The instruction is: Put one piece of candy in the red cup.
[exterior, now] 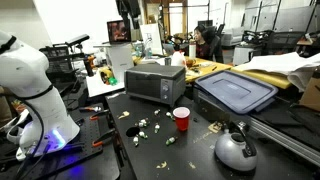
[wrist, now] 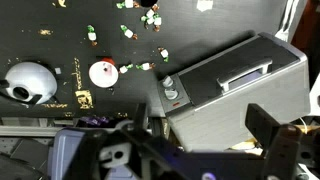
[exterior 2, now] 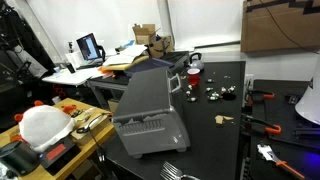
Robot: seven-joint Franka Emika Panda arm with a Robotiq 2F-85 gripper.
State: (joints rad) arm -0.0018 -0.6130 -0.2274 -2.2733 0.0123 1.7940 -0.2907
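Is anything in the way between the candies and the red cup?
Nothing visible. The nearest candies lie right beside the red cup; the toaster oven and kettle stand off to the sides.

The red cup (exterior: 181, 119) stands upright beside scattered candy (exterior: 142, 126), before the toaster oven (exterior: 155, 82).

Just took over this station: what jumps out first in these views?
In an exterior view, a boxy grey metal toaster oven dominates the black table. Near it stands a small red plastic cup, small pale candies scattered alongside, and a round silver kettle closer to the camera.
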